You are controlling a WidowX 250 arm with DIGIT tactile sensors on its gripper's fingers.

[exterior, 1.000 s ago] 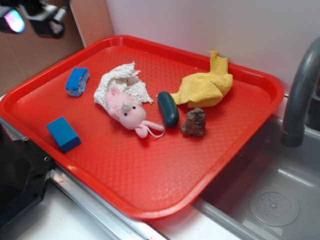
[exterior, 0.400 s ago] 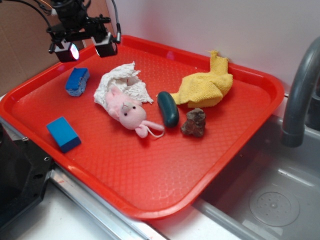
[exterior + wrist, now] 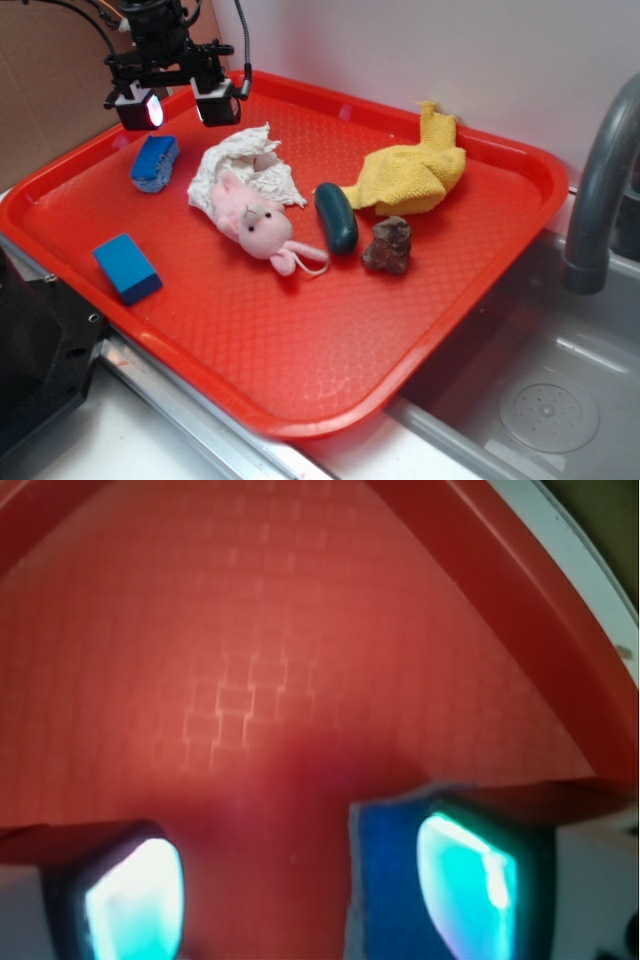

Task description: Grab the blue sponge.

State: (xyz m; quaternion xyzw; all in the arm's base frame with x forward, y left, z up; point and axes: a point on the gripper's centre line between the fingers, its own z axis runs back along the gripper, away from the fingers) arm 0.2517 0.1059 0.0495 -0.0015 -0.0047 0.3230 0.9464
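Blue sponge (image 3: 155, 163) upper left of frame; claw (image 3: 180, 103) spread wide above, approaching; needs descent, leftward.

Layout of objects on the tray (image 3: 480, 290), exterior view.

The sponge (image 3: 155, 163) is placed near the tray's far left corner, with the gripper (image 3: 180, 103) held above it, toward the rim behind. The block (image 3: 127, 267) is set in front of the sponge, by the left edge. The rag (image 3: 245, 165) is laid right of the sponge, the plush toy (image 3: 258, 227) resting on its near side. To the toy's right are found the capsule (image 3: 336, 217), then the rock (image 3: 388, 245), with the towel (image 3: 415, 170) behind both. The sink (image 3: 540, 400) and faucet (image 3: 600, 180) are located right of the tray.
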